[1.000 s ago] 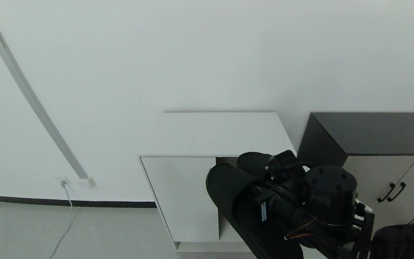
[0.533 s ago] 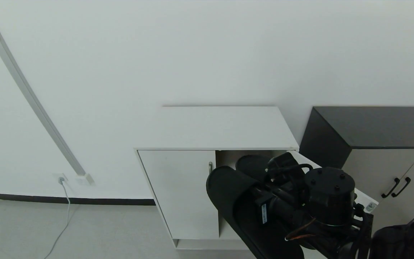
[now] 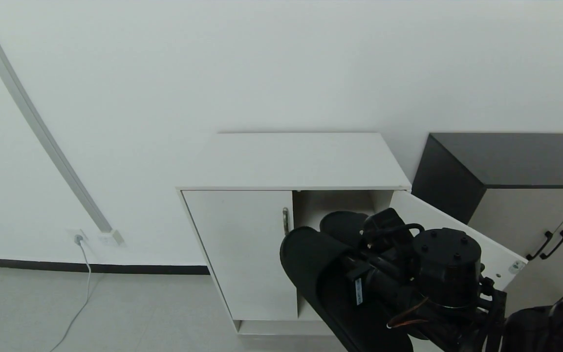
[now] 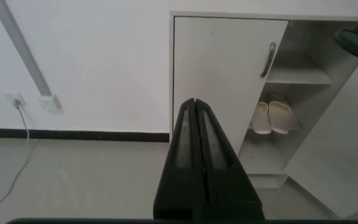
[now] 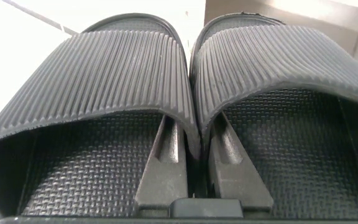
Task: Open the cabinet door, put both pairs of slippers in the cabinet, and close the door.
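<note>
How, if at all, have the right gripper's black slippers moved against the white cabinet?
Yes. The black slippers in the right gripper reached the white cabinet's top edge; now they sit below it, before the open compartment. The whole view shifted too.

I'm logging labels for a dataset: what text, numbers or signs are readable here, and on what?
Nothing is readable.
White label on the right arm, by the black slippers: too small to read.
Sticker on the open cabinet door: too small to read.
</note>
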Robot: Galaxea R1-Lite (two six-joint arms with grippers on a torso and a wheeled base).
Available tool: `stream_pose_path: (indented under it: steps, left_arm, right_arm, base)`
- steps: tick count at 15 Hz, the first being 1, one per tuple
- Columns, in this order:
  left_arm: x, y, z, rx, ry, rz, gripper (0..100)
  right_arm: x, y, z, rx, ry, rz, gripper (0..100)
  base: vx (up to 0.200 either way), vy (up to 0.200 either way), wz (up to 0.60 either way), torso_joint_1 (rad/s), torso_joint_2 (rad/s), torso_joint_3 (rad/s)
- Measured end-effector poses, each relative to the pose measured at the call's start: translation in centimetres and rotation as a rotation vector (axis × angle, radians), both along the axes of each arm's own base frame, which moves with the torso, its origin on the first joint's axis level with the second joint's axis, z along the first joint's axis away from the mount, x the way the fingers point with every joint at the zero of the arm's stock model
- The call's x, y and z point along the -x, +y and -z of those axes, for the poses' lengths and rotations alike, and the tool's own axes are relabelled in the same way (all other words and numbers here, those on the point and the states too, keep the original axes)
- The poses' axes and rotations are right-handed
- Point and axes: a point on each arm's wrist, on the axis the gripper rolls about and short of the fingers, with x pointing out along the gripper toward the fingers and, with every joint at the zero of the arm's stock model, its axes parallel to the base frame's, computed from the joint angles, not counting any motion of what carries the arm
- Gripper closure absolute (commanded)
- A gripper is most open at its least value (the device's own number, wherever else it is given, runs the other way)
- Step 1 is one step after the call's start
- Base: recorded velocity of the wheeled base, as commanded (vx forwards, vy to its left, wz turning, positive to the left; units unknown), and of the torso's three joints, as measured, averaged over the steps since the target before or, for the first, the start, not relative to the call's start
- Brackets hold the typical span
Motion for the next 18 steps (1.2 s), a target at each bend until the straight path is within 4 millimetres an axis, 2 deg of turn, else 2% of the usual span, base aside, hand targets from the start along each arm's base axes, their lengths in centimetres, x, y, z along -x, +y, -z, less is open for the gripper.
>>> stream_pose_path:
  steps: [18]
  left_arm:
    - [0.00, 0.00, 0.00, 0.000, 0.000, 0.000, 100]
  right_arm:
    - [-0.17, 0.24, 0.82, 0.021, 0.017, -0.002, 100]
  base:
    - [0.000, 0.000, 0.00, -0.201, 0.52, 0.317]
